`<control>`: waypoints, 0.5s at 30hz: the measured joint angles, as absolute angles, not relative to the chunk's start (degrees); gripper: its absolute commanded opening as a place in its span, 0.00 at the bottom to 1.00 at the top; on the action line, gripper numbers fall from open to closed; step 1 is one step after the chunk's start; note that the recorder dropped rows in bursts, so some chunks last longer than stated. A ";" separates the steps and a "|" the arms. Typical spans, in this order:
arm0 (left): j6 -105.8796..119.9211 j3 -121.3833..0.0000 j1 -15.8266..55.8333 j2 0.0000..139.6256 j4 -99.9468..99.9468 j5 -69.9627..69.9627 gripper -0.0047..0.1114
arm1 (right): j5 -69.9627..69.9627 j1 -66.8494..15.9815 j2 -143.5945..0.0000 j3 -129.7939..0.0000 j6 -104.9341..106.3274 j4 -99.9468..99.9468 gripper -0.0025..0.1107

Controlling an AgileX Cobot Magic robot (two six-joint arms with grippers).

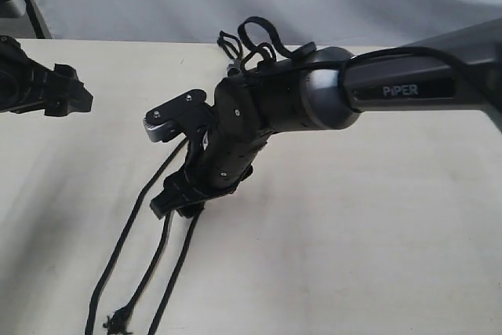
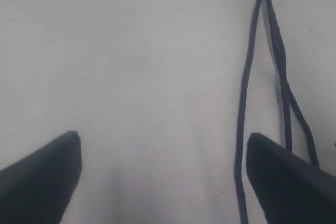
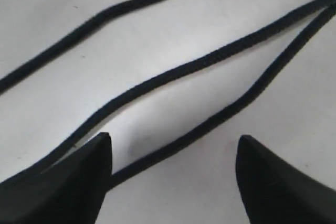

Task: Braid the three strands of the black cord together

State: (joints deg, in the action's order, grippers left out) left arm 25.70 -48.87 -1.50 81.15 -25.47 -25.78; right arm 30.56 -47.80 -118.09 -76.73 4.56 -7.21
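In the exterior view the cord (image 1: 174, 268) lies on the tabletop (image 1: 353, 233) with its long axis running from the far edge toward the near left. Its loops (image 1: 255, 37) sit at the far edge, partly behind the right arm (image 1: 314, 96). The three strands (image 1: 125, 229) fan slightly apart, side by side, as they reach the near edge of the view, and one tip there is frayed. The right end effector (image 1: 177, 202) points down onto the strands about midway along them. The left end effector (image 1: 74, 102) rests well apart at the left edge, with bare tabletop between it and the cord and wide bare tabletop to the right of the strands. In the left wrist view the left end effector (image 2: 164, 145) has its fingers apart over bare tabletop (image 2: 131, 51). The strands (image 2: 243, 103) run lengthwise along one side, two of them crossing, and one passes just inside one finger (image 2: 283, 182). In the right wrist view the right end effector (image 3: 174, 150) is spread wide, clamping nothing. The strands (image 3: 173, 74) cross the tabletop (image 3: 252, 3) slantwise. One passes between the fingers and another slips behind a finger (image 3: 68, 182).
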 measured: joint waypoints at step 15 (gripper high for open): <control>26.39 -48.87 -1.50 81.15 -25.82 -25.78 0.73 | 48.94 -47.80 -124.70 -85.41 -7.23 12.11 0.02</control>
